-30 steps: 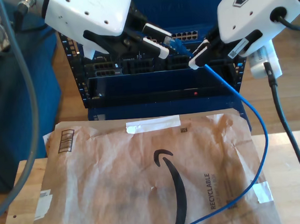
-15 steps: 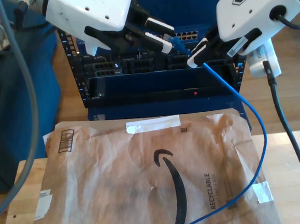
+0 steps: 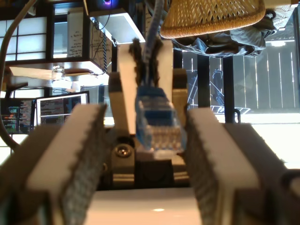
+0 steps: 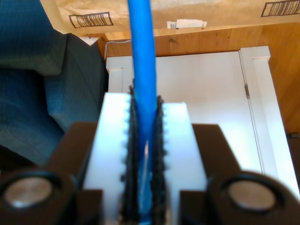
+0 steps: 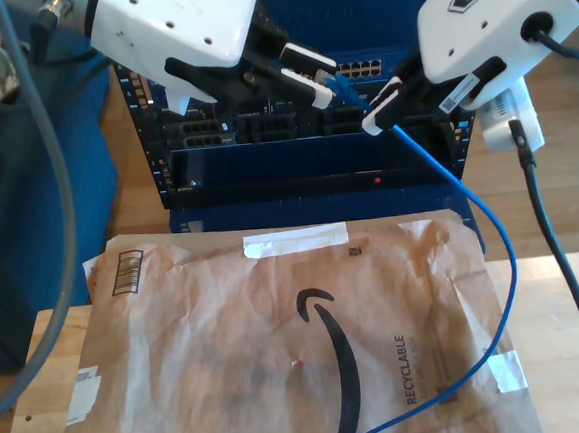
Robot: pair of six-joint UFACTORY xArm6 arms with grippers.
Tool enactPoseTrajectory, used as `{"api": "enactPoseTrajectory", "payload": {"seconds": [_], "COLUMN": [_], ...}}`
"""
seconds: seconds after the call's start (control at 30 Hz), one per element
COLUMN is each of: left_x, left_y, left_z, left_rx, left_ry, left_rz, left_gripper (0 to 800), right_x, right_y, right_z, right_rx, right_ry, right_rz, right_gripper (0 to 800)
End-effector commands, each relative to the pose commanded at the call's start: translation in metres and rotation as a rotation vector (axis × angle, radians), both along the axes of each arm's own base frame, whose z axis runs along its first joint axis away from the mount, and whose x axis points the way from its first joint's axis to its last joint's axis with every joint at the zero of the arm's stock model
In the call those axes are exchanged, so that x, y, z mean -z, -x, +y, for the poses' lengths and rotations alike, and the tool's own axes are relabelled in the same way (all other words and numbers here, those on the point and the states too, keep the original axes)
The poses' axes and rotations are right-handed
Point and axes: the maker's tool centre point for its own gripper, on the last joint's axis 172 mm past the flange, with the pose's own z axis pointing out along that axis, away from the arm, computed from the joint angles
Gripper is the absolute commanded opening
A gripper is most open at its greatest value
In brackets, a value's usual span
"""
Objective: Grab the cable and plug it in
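The cable [image 5: 494,240] is thin and bright blue. It runs from a plug near the exterior view's bottom edge, across the mailer, up to my second gripper [image 5: 382,114]. That gripper is shut on the cable [image 4: 143,70], with the line pinched between its ribbed pads [image 4: 161,140]. Past the grip, a short stub ends in a translucent clip plug [image 5: 336,82]. The plug [image 3: 158,123] sits between the spread fingers [image 3: 84,154] of my first gripper [image 5: 320,80], with a gap on each side. My first gripper [image 3: 149,140] is open.
A dark blue network rack [image 5: 264,143] stands behind the grippers, with a row of ports [image 5: 360,68] near its top. A brown paper mailer [image 5: 280,348] covers the wooden table [image 5: 571,355]. Blue cloth [image 5: 27,197] hangs at the exterior view's left.
My first gripper has shifted a little toward the exterior view's right, bringing its open fingers closer around the plug. My second gripper holds the cable almost still.
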Motion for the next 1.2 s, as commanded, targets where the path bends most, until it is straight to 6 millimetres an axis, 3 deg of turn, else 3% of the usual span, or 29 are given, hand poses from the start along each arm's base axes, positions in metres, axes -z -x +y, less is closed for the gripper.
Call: {"api": "enactPoseTrajectory", "payload": {"seconds": [0.27,0.47,0.57,0.6,0.63,0.7,0.77,0.93,1.0,1.1,1.2], "left_x": [0.0,0.001,0.008,0.008,0.008,0.008,0.009,0.009,0.001,-0.012,-0.002], "left_y": [-0.004,-0.011,-0.013,-0.013,-0.013,-0.013,-0.012,-0.01,-0.008,0.003,-0.001], "left_z": [0.002,0.007,0.01,0.01,0.01,0.01,0.01,0.008,0.003,-0.004,0.002], "left_rx": [-0.014,-0.036,-0.041,-0.041,-0.041,-0.041,-0.039,-0.033,-0.035,-0.011,-0.038], "left_ry": [-0.002,0.002,0.005,0.007,0.007,0.007,0.007,0.009,0.039,0.085,0.091], "left_rz": [-0.007,-0.032,-0.025,-0.025,-0.025,-0.025,-0.022,-0.006,0.016,0.069,0.267], "left_gripper": [153,37,17,8,3,3,3,3,2,3,2], "right_x": [0.001,0.001,0.0,0.0,0.0,0.002,0.0,-0.021,-0.031,-0.055,-0.087], "right_y": [-0.001,0.0,0.0,0.0,0.0,0.0,0.0,-0.01,-0.011,-0.006,0.007], "right_z": [-0.001,0.0,0.0,0.0,0.0,0.001,0.001,-0.008,-0.013,-0.016,-0.018], "right_rx": [0.002,0.0,0.0,0.0,0.0,-0.004,-0.003,0.017,0.007,-0.011,-0.023], "right_ry": [0.0,0.0,-0.001,-0.001,-0.001,-0.002,-0.003,-0.003,0.001,0.004,0.006], "right_rz": [0.002,0.002,0.002,0.002,0.002,0.004,-0.001,-0.058,-0.108,-0.222,-0.339], "right_gripper": [9,12,22,45,120,404,573,730,787,797,797]}}
